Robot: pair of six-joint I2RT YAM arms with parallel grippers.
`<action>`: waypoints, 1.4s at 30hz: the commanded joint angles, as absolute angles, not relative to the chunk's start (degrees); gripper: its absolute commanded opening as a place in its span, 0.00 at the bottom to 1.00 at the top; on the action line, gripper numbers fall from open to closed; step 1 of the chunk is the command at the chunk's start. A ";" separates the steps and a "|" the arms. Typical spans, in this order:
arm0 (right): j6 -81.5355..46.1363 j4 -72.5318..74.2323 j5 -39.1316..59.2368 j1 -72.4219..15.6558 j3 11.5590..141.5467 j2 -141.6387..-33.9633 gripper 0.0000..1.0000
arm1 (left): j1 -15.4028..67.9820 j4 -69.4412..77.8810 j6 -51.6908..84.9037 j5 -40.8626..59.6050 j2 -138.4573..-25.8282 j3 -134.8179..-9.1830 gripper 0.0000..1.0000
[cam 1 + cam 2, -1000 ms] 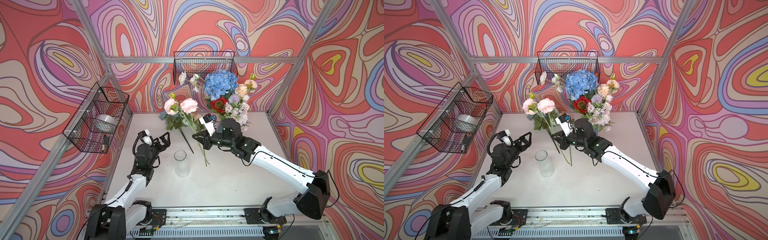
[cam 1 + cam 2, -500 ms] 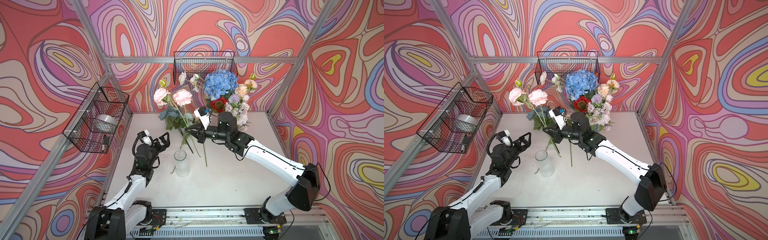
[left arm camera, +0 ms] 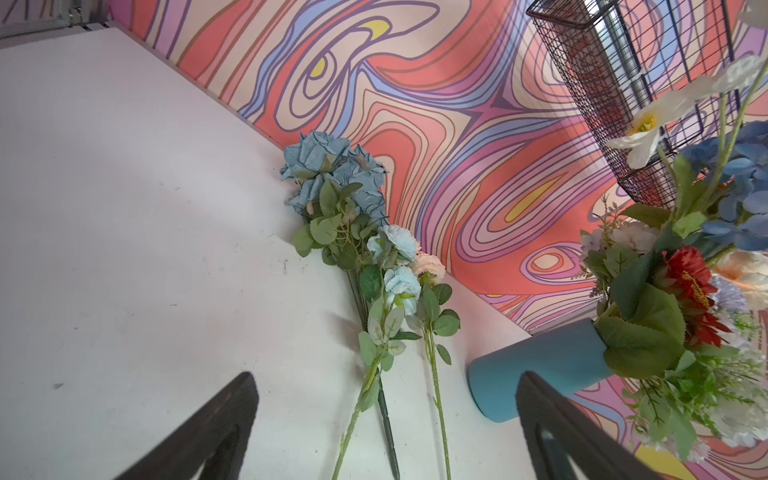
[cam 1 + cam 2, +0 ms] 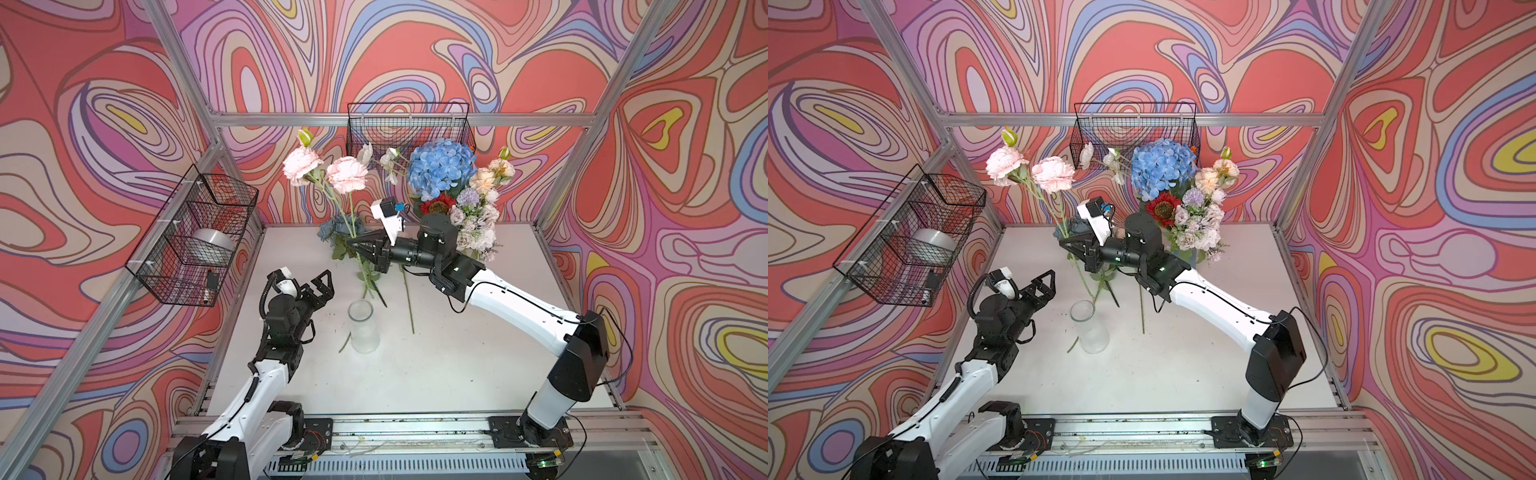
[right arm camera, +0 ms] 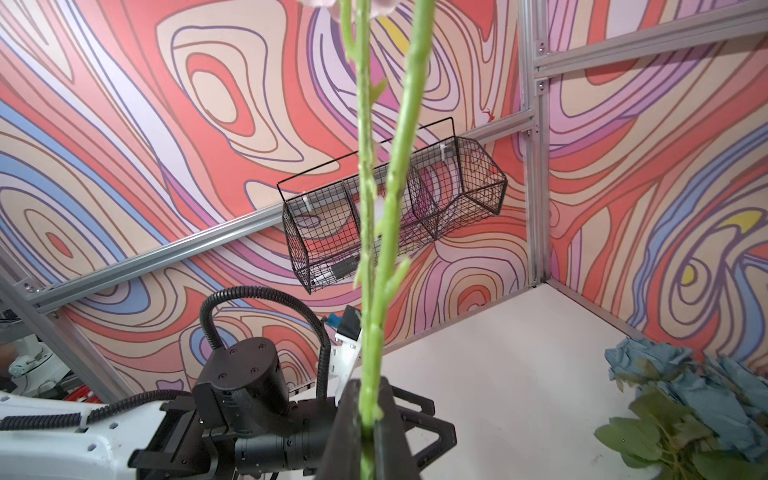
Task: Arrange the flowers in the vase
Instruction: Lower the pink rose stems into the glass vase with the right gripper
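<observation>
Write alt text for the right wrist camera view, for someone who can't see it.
The right arm's jaws are shut on a forked green flower stem that rises out of the picture. Behind it are the left arm, a black wire basket on the swirl-patterned wall, and dusty-blue roses lying on the white table.

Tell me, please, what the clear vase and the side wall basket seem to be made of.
The clear vase: likely glass, perhaps clear plastic; see-through, the table shows through it. The side wall basket: apparently black-coated metal wire; thin, rigid mesh.
</observation>
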State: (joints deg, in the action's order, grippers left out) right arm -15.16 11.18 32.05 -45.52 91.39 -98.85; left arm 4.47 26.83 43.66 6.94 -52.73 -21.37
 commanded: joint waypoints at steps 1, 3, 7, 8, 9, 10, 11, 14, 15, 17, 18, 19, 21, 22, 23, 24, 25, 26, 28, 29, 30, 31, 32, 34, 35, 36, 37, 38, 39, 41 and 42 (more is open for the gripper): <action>-16.89 16.13 32.90 -46.65 92.34 -100.98 0.00 | 3.70 22.76 42.92 4.75 -50.02 -19.28 1.00; -17.94 18.71 32.78 -47.08 91.41 -101.16 0.00 | 3.43 22.15 42.77 4.27 -49.08 -18.76 1.00; -17.34 21.83 31.79 -48.02 88.72 -103.61 0.00 | 3.16 22.75 42.47 4.77 -48.78 -19.10 1.00; -16.94 22.44 31.42 -48.24 87.45 -103.71 0.00 | 3.16 23.05 42.24 5.39 -48.78 -19.41 1.00; -16.71 23.33 30.73 -48.41 85.93 -103.71 0.00 | 3.09 23.09 41.92 6.35 -48.74 -19.60 1.00; -16.69 24.48 30.23 -48.49 84.30 -103.63 0.00 | 3.15 23.03 41.71 7.19 -48.61 -19.77 1.00; -16.56 26.20 29.84 -48.52 82.02 -103.31 0.00 | 3.13 22.96 41.67 8.22 -48.52 -19.94 1.00; -16.28 31.73 28.46 -48.61 75.46 -102.40 0.00 | 3.09 22.98 42.72 10.55 -47.57 -19.27 1.00; -15.84 32.47 28.06 -48.69 73.79 -102.26 0.00 | 3.17 22.67 42.98 11.56 -47.02 -18.97 1.00; -14.92 32.63 27.14 -48.79 71.39 -101.99 0.00 | 3.25 21.28 43.07 13.54 -45.47 -18.61 1.00; -14.37 32.40 26.85 -48.78 70.54 -102.00 0.00 | 3.20 20.51 42.90 14.83 -44.47 -18.29 1.00; -13.90 32.07 26.51 -48.78 69.86 -102.04 0.00 | 3.26 19.75 42.90 15.82 -43.33 -17.99 1.00; -12.91 30.73 26.11 -48.78 69.02 -102.25 0.00 | 3.30 17.67 42.65 17.63 -40.81 -17.34 1.00; -12.37 29.68 25.93 -48.85 68.75 -102.46 0.00 | 3.42 16.37 42.54 18.34 -39.04 -16.94 1.00; -11.87 28.55 25.85 -48.83 68.69 -102.61 0.00 | 3.59 14.99 42.39 18.95 -37.18 -16.63 1.00; -11.45 27.56 25.75 -48.95 68.64 -102.69 0.00 | 3.77 13.81 42.28 19.42 -35.53 -16.42 1.00; -10.77 26.28 25.61 -48.95 68.64 -102.75 0.00 | 4.08 12.72 42.05 20.05 -33.55 -16.19 1.00; -10.26 25.09 25.41 -49.00 68.58 -102.74 0.00 | 4.55 11.98 41.78 20.67 -31.77 -16.01 1.00; -9.36 22.81 25.02 -49.03 68.62 -102.53 0.00 | 5.52 11.34 41.08 21.58 -28.75 -15.84 1.00; -8.87 21.71 24.75 -49.17 68.73 -102.35 0.00 | 6.07 11.50 40.49 22.00 -27.84 -16.12 1.00; -8.47 20.59 24.56 -49.15 68.88 -102.13 0.02 | 6.57 11.79 39.97 22.15 -27.49 -16.41 1.00; -8.01 19.59 24.37 -49.24 69.04 -101.91 0.05 | 7.03 12.66 39.58 22.41 -27.48 -16.68 1.00; -7.55 18.46 24.27 -49.29 69.22 -101.84 0.07 | 7.33 14.30 39.53 22.75 -27.99 -16.91 1.00; -6.87 16.52 24.00 -49.46 69.42 -101.07 0.10 | 7.78 18.50 40.15 23.59 -30.09 -17.21 1.00; -6.43 15.52 23.78 -49.50 69.43 -99.87 0.11 | 7.89 20.91 40.49 24.36 -31.82 -17.50 1.00; -6.06 14.75 23.44 -49.63 69.28 -99.57 0.12 | 8.05 23.11 40.75 25.11 -33.47 -17.82 1.00; -5.77 13.94 23.14 -49.74 69.13 -99.03 0.14 | 8.38 25.33 41.06 25.56 -35.30 -18.13 1.00; -5.50 13.15 22.90 -49.83 68.95 -98.60 0.15 | 8.87 27.54 41.18 25.89 -37.13 -18.49 1.00; -5.36 12.36 22.65 -49.88 68.83 -98.24 0.16 | 9.34 29.22 41.26 25.93 -38.52 -18.65 1.00; -4.85 10.60 22.50 -50.07 68.64 -97.25 0.21 | 10.63 32.05 40.95 25.58 -41.11 -19.16 1.00; -4.72 9.35 22.35 -50.08 68.64 -96.77 0.25 | 11.08 33.08 40.71 25.44 -41.95 -19.41 1.00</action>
State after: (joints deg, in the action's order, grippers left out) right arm -6.35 13.91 23.57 -49.60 69.04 -99.53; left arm 9.89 25.02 40.95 24.16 -40.51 -17.12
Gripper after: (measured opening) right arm 0.223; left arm 0.998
